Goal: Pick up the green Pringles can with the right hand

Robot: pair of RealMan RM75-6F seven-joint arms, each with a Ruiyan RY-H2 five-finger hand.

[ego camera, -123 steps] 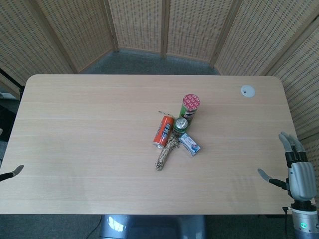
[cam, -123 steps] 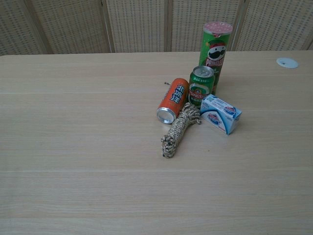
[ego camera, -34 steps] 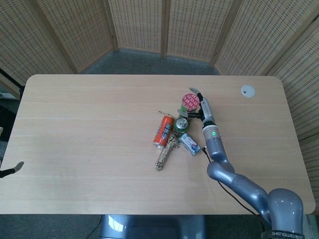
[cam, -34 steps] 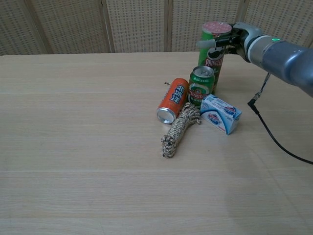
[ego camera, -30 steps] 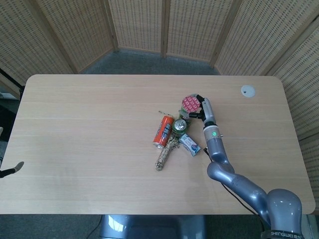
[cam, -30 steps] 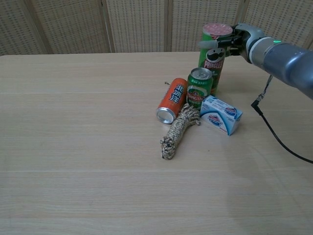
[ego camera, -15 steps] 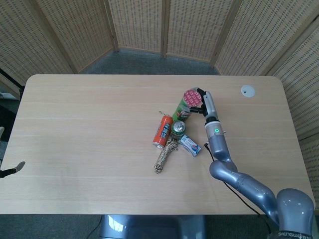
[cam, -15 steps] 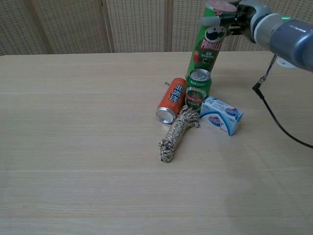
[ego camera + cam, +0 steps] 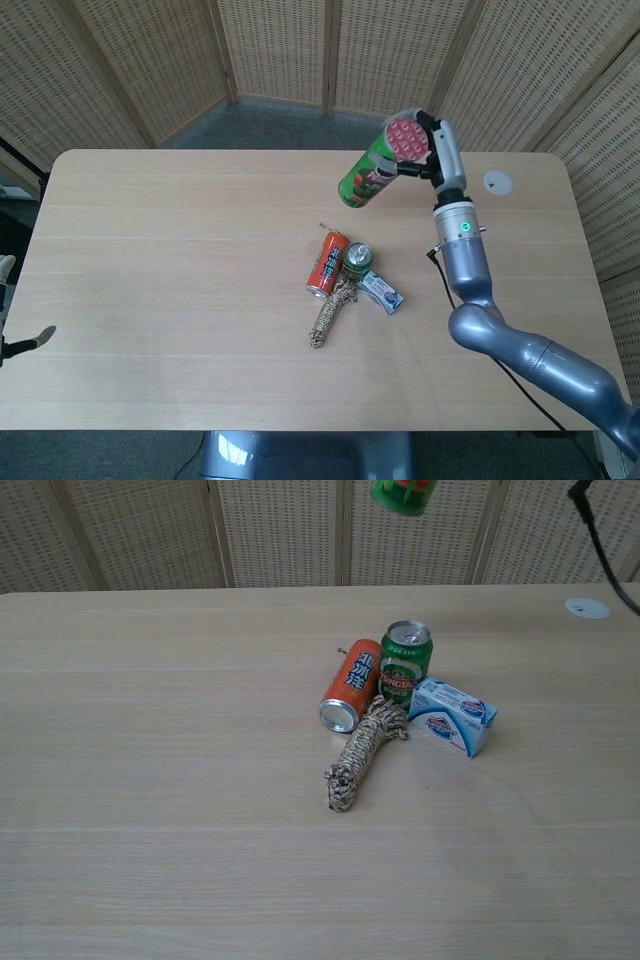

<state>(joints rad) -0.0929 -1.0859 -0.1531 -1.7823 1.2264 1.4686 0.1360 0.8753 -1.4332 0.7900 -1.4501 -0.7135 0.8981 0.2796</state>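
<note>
The green Pringles can [image 9: 378, 163] hangs tilted high above the table, its red lid end toward the camera in the head view. My right hand [image 9: 432, 155] grips it near the lid. In the chest view only the can's bottom end [image 9: 404, 495] shows at the top edge, and the right hand is out of that frame. A small part of my left hand [image 9: 22, 342] shows at the left edge of the head view, low beside the table; a dark finger with a light tip points in toward the table.
On the table [image 9: 180, 260] lie an orange can [image 9: 325, 264] on its side, an upright green drink can [image 9: 357, 259], a coil of rope [image 9: 331, 313] and a small blue-white box [image 9: 383, 290], all clustered mid-table. A white disc [image 9: 497, 182] sits at the far right.
The right hand has lifted the Pringles can up and away from the cluster, tilting it more. The other items stayed put.
</note>
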